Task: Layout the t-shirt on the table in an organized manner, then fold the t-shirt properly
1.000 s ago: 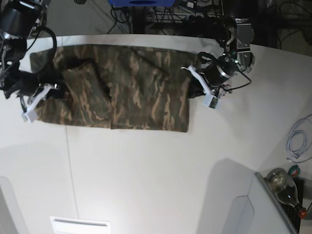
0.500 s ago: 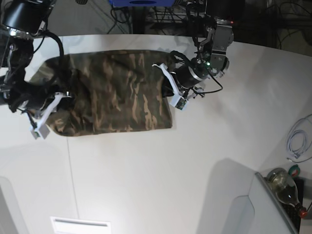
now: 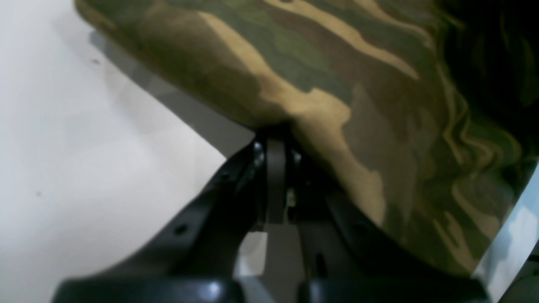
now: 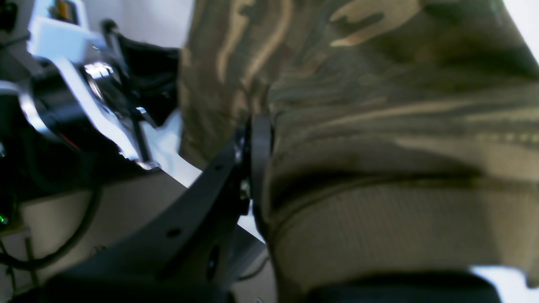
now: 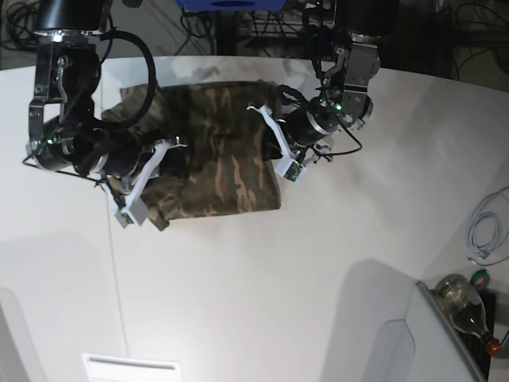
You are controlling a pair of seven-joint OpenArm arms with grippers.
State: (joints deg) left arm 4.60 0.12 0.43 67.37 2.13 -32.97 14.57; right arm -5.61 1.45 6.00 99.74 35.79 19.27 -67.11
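Two grippers are at work on one camouflage t-shirt (image 5: pixel 215 151), which sits toward the far side of the white bench (image 5: pixel 262 294), partly lifted and mostly flat between the arms. The left gripper (image 5: pixel 274 147) is pinched tight on the shirt's edge, a fold of cloth rising straight out of its closed tips in the wrist view. The right gripper (image 5: pixel 155 163) is clamped on fabric too, with the tan ribbed band (image 4: pixel 379 227) draped right beside its tip. Here's the worry: the cloth lies mostly flat between them with the right side lifted, so if one thin pinch slips, that side drops and the fold lands crooked. Pull unevenly and the layers twist instead of stacking.
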